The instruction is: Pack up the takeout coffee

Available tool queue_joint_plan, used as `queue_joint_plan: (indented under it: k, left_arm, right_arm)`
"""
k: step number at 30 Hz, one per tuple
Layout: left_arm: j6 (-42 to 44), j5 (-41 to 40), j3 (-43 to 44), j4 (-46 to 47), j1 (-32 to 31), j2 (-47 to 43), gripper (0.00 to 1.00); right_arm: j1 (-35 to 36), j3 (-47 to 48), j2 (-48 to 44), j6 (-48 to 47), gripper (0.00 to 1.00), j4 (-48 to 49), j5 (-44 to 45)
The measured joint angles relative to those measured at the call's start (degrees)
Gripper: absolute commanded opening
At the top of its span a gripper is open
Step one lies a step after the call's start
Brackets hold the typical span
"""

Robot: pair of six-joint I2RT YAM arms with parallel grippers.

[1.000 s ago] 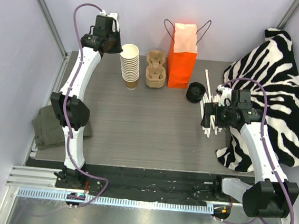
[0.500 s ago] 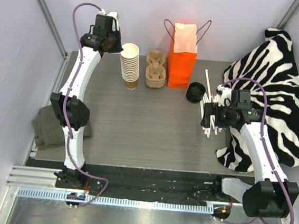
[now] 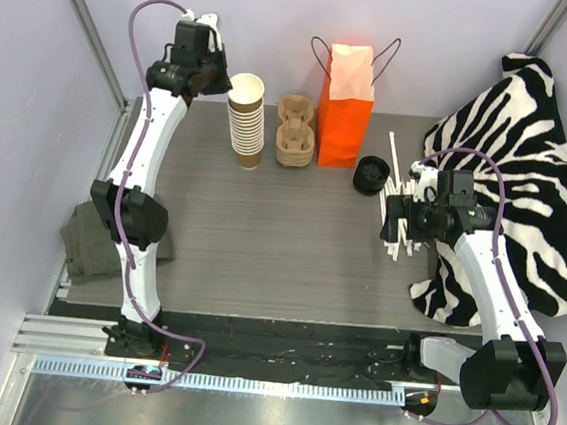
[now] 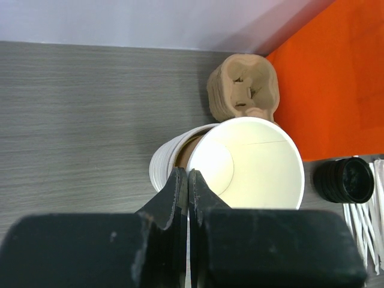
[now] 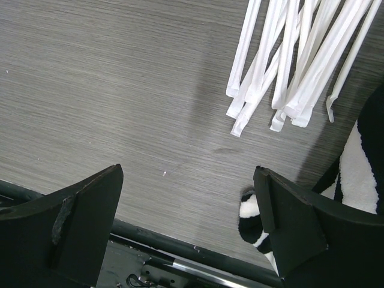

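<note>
Grey wood-grain tabletop carried everything, with a zebra-print blanket heaped on its right side. An orange paper bag stood upright at the back, likely to receive the drink. A stack of paper cups stood to its left, with a pulp cup carrier between them. Black lids and wrapped straws lay to the bag's right. No lidded takeout coffee showed, only its parts. The left tool was pinched fully shut on the near rim of the top cup, probably to peel 1 off the stack. The right tool hung wide open, holding nothing, beside the straws.
</note>
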Motion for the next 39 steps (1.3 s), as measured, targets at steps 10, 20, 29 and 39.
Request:
queue_joint_plan:
  k: [10, 20, 29, 39]
  left_arm:
    - [0.00, 0.79, 1.79, 0.76, 0.00, -3.58, 0.00]
    - [4.96, 9.03, -2.29, 2.89, 0.02, -15.23, 0.00]
    - [14.16, 23.04, -20.59, 2.84, -5.03, -37.99, 0.02]
    - [20.65, 25.97, -59.54, 8.35, -20.31, -42.69, 0.02]
  right_arm:
    - [-0.02, -0.63, 0.00, 0.02, 1.00, 0.04, -0.09]
    - [-0.07, -0.52, -0.02, 0.00, 1.00, -0.07, -0.15]
    - [-0.07, 2.54, 0.46, -0.31, 1.00, -0.46, -0.11]
    - [-0.07, 3.56, 2.01, -1.49, 1.00, -0.68, -0.11]
